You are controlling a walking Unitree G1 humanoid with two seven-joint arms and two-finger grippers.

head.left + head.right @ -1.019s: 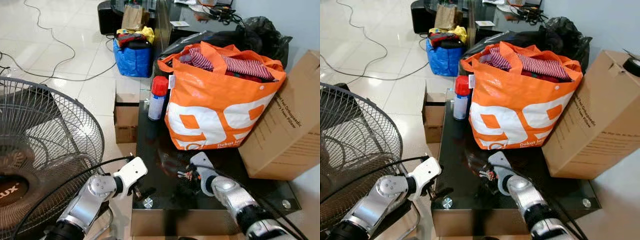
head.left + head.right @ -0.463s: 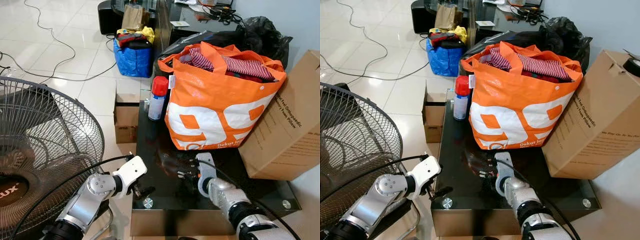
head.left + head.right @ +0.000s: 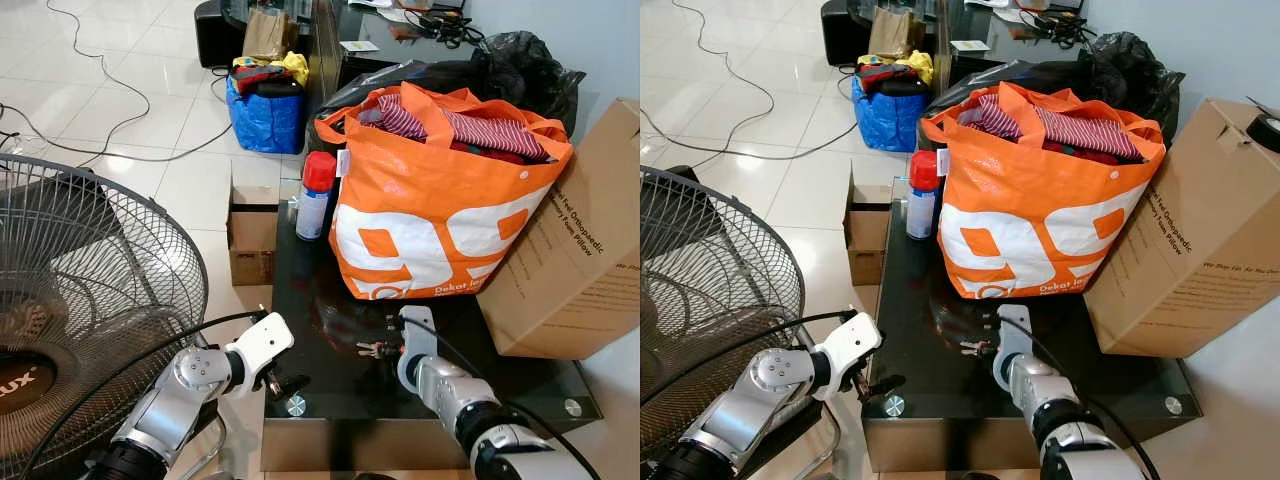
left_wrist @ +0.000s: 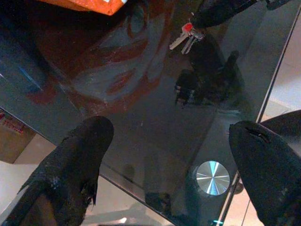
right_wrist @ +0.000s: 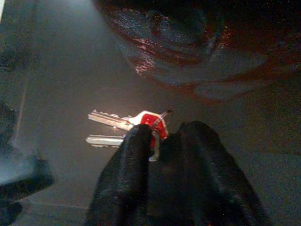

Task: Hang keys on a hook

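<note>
While the keys point(image 5: 126, 126) lie on the dark glass counter point(image 3: 330, 385) just in front of the orange bag point(image 3: 440, 215), the right pincer point(image 5: 157, 141) has its two black fingers slightly apart at the key ring beside the red tag. At the counter's near left corner, the left pincer point(image 4: 174, 165) hangs with its fingers spread wide apart, holding nothing. A fan point(image 3: 90, 290) stands to the left.
</note>
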